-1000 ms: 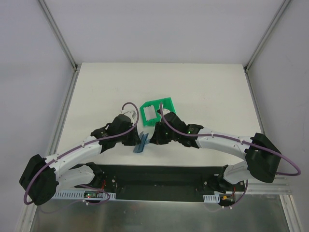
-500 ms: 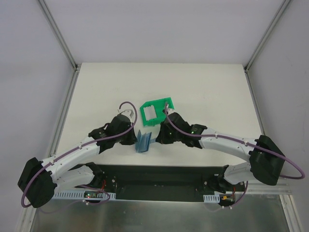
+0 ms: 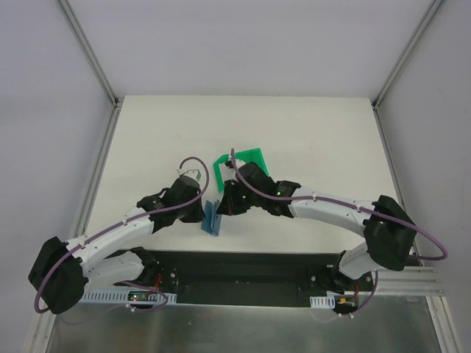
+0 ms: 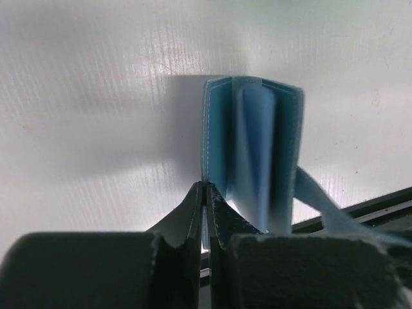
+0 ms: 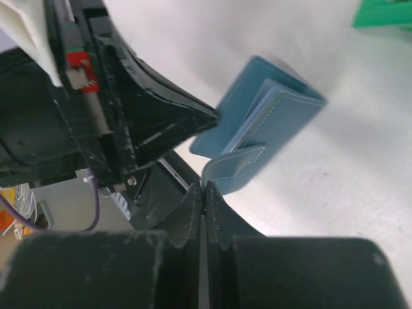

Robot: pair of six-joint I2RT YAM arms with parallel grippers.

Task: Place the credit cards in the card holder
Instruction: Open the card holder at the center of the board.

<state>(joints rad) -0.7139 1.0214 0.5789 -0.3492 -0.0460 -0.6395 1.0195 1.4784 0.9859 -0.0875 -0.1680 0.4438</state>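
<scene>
The teal-blue card holder [image 3: 213, 222] stands on edge near the table's front, between my two grippers. In the left wrist view it [image 4: 254, 141] is spread partly open and shows pale blue pockets. My left gripper [image 4: 206, 187] [image 3: 204, 214] is shut on its left cover. My right gripper [image 5: 204, 185] [image 3: 223, 208] is shut on the strap [image 5: 235, 168] hanging from the card holder [image 5: 273, 106]. White credit cards show in the green bin.
A green plastic bin [image 3: 254, 157] [image 5: 385, 14] lies just behind the right wrist, partly covered by that arm. The black base rail [image 3: 243, 268] runs right in front of the holder. The left arm's black fingers [image 5: 161, 122] fill the left of the right wrist view.
My left gripper has shut on the holder's cover. The right arm has swung left over the green bin, and the holder now stands narrower than half a second ago.
</scene>
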